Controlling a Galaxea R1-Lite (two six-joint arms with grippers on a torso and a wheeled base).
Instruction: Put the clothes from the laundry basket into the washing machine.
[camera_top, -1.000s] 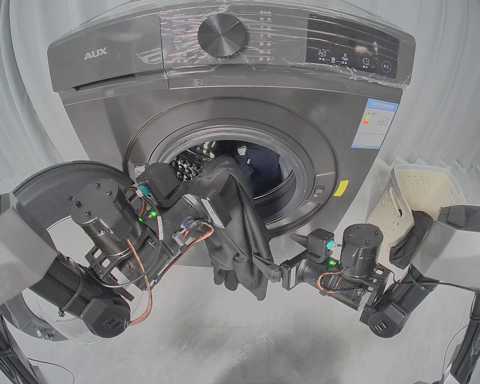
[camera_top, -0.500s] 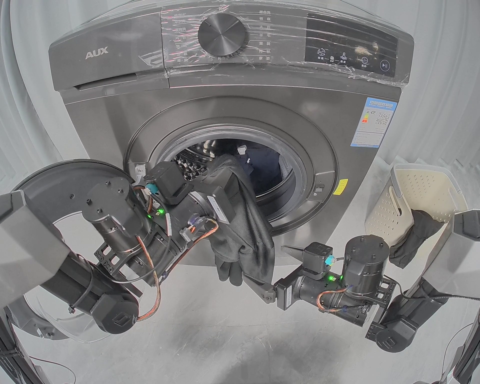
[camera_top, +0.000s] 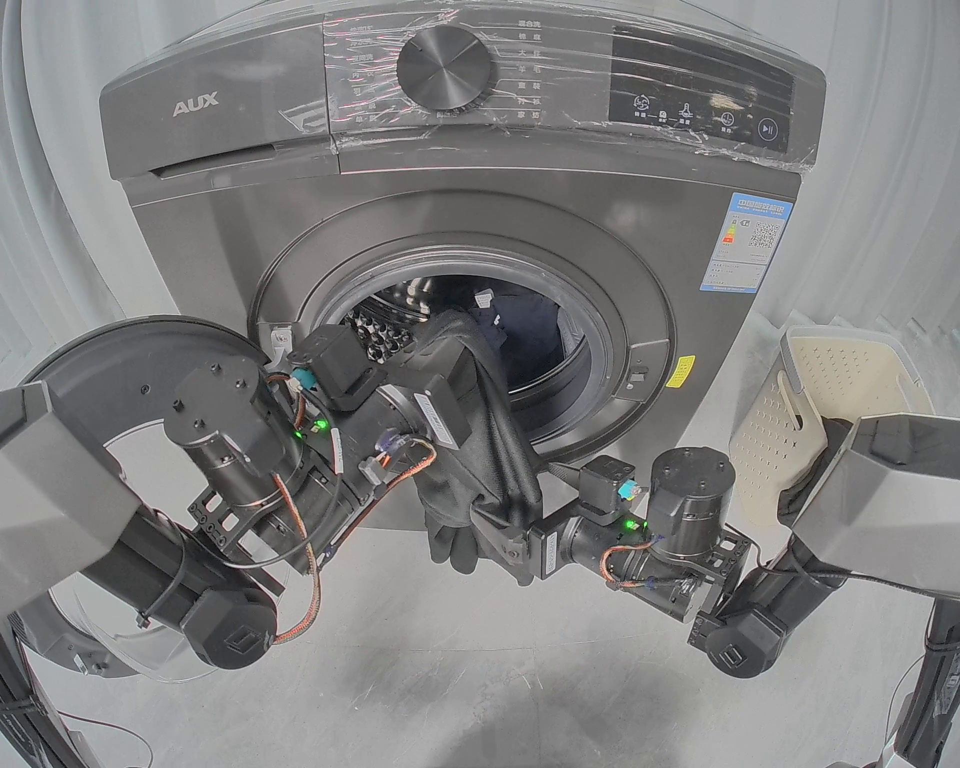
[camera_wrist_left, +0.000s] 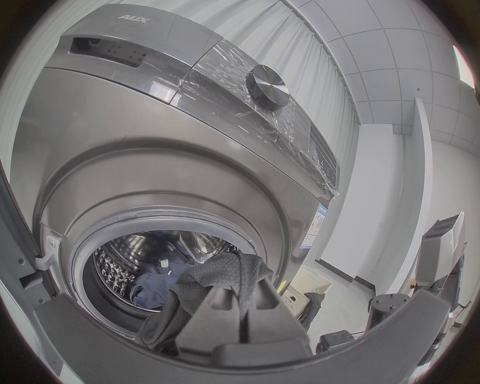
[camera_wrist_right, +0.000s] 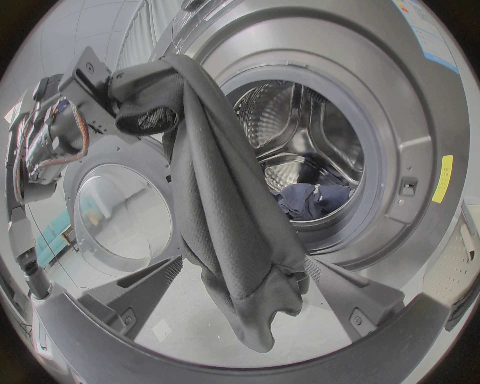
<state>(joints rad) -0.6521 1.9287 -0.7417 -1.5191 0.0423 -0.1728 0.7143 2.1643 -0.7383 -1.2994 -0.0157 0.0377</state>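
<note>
A dark grey garment (camera_top: 495, 430) hangs from my left gripper (camera_wrist_left: 240, 300), which is shut on its upper fold just in front of the washing machine's round opening (camera_top: 590, 330). The cloth droops toward the floor. My right gripper (camera_wrist_right: 245, 272) is open at the garment's (camera_wrist_right: 225, 200) lower end, one finger on each side of the hanging cloth, low in front of the machine. A navy garment (camera_wrist_right: 310, 197) lies inside the drum. The white laundry basket (camera_top: 860, 370) stands at the right with a dark piece of clothing (camera_top: 812, 485) hanging over its side, partly hidden by my right arm.
The machine's door (camera_top: 120, 380) is swung wide open on the left, beside my left arm. Grey floor (camera_top: 450, 660) lies open below the garment. White curtains hang behind the machine.
My right gripper has moved left and slightly up, so its open fingers now flank the garment's lower end. The left gripper holds the garment in about the same place.
</note>
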